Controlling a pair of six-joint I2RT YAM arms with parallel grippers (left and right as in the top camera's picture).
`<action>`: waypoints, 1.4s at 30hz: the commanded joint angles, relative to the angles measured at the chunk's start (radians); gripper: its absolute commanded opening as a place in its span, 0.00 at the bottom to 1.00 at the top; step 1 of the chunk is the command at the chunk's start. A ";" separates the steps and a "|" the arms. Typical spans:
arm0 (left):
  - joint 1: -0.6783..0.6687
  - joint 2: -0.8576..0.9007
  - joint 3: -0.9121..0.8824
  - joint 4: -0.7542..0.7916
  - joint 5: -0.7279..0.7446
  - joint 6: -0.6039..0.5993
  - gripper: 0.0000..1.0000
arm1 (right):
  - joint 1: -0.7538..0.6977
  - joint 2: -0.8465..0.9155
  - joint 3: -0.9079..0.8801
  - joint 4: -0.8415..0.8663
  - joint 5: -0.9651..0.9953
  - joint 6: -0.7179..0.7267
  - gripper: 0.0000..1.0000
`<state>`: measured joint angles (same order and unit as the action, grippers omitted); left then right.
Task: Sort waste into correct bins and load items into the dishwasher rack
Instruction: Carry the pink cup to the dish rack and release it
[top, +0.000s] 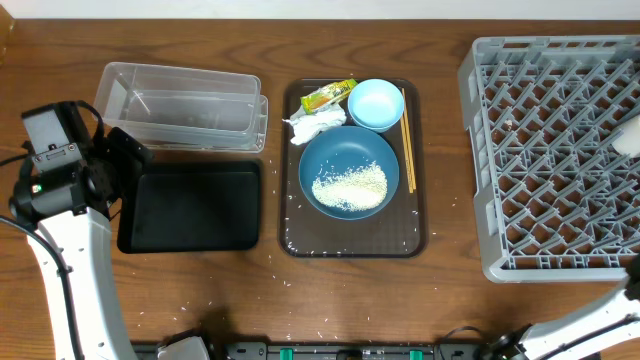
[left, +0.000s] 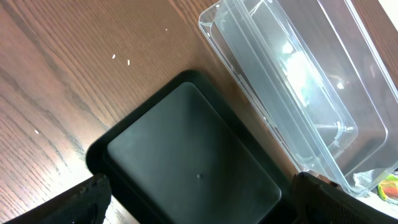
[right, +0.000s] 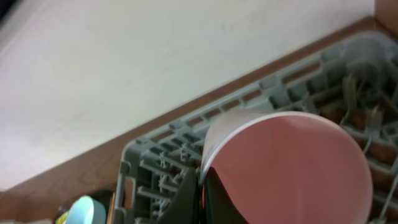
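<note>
Ideally the right gripper (right: 202, 190), clamped on the cup (right: 292, 168) at three o'clock on the rack (top: 550, 150), should lower it slowly and level; the left gripper (left: 205, 199) sits spread apart.

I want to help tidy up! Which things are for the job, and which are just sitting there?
For the job: dark blue plate, rice, light blue bowl, chopsticks, napkin, wrapper, white cup, black tray, clear tub, grey rack.
Just there: brown serving tray, wooden table.
</note>
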<state>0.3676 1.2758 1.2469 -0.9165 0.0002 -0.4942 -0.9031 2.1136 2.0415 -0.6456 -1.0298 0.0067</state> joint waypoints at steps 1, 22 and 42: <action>0.003 0.004 0.021 -0.003 -0.009 -0.001 0.95 | -0.057 0.067 0.004 0.101 -0.305 0.066 0.01; 0.003 0.004 0.021 -0.003 -0.009 -0.001 0.95 | -0.107 0.360 0.004 0.196 -0.192 0.240 0.01; 0.003 0.004 0.021 -0.003 -0.009 -0.001 0.95 | -0.103 -0.046 0.004 -0.262 0.387 0.246 0.16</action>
<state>0.3676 1.2758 1.2469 -0.9165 -0.0002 -0.4942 -1.0103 2.2028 2.0373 -0.8875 -0.7353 0.2314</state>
